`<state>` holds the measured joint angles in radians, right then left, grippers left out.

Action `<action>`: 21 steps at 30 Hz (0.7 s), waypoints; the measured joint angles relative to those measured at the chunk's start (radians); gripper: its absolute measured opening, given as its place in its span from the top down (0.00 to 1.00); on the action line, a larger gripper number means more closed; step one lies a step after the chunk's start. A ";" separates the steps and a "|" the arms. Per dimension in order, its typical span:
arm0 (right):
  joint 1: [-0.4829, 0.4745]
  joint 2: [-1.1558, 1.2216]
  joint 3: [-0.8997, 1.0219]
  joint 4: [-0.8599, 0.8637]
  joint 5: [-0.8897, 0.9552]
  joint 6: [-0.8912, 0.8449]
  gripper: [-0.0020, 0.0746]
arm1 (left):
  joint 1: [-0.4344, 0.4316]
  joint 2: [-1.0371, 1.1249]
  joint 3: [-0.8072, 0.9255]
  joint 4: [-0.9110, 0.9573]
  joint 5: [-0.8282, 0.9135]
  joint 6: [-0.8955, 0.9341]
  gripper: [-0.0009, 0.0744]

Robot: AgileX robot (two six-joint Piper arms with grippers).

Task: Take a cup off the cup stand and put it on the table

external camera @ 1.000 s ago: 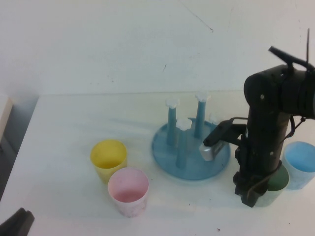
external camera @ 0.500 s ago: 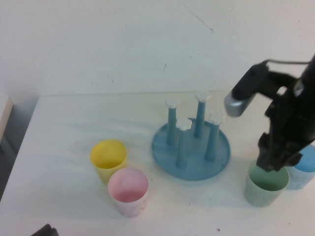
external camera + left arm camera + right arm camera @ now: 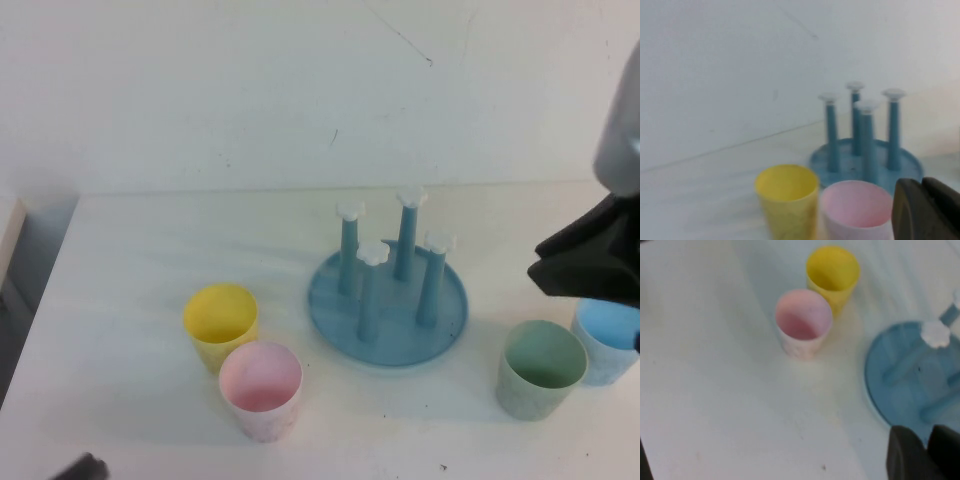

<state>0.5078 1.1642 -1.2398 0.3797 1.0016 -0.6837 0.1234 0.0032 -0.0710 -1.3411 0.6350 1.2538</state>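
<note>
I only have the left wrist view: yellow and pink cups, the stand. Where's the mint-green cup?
Observer: The cup stands upright on the table, to the robot's right of the cup stand, off the pegs.
Operator: Anything near it?
Observer: A light blue cup stands close beside it, further right.
Operator: And the arms?
Observer: The right gripper hangs raised over the table's right side, holding nothing; the left gripper is raised at the front left.

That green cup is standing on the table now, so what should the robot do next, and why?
Probably just draw the right gripper back to rest. The green cup stands upright on the table, apart from the cup stand, whose four pegs are bare. The left gripper is raised at the front left, still moving.
</note>
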 joint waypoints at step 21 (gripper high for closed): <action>0.000 -0.432 0.516 0.639 -0.372 -0.682 0.98 | 0.000 0.000 0.098 -0.024 -0.412 0.000 0.99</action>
<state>0.5078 0.7319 -0.7233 1.0182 0.6299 -1.3657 0.1234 0.0032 0.0268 -1.3652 0.2230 1.2538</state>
